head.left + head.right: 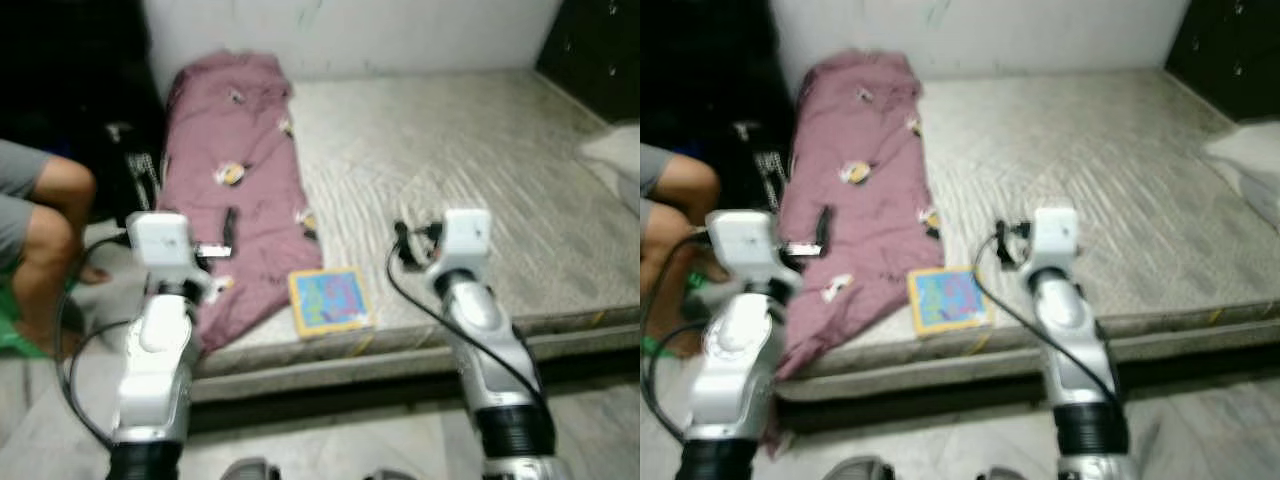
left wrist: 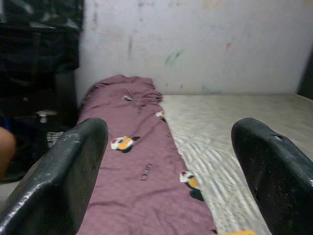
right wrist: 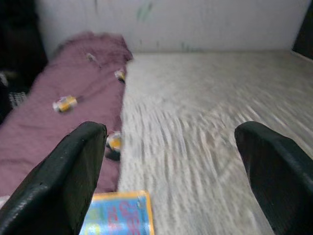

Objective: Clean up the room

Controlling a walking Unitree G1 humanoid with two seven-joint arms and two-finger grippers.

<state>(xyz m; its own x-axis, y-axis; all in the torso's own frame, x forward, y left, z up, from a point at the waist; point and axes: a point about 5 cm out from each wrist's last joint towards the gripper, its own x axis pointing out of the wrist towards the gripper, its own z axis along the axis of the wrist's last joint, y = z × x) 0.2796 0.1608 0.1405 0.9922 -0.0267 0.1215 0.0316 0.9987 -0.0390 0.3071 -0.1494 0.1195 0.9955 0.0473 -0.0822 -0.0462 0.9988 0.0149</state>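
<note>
From the head views, I'm seeing the book [image 1: 330, 301] lying flat at the mattress's [image 1: 480, 170] near edge, between both arms, its long side running away from me; the right gripper [image 3: 171, 161] looks nearer.

Right wrist: I'm holding the fingers wide, the bright yellow-bordered blue cover just below the left-hand finger.

Left wrist: the left gripper [image 2: 171, 161] is gaping over the maroon blanket [image 2: 142, 166].

- One mattress [image 1: 480, 150].
- One purple blanket [image 1: 235, 170] on the mattress's left side.
- One colourful book [image 1: 329, 301] at the mattress's near edge.
- One person's legs [image 1: 45, 235] left of the mattress.
</note>
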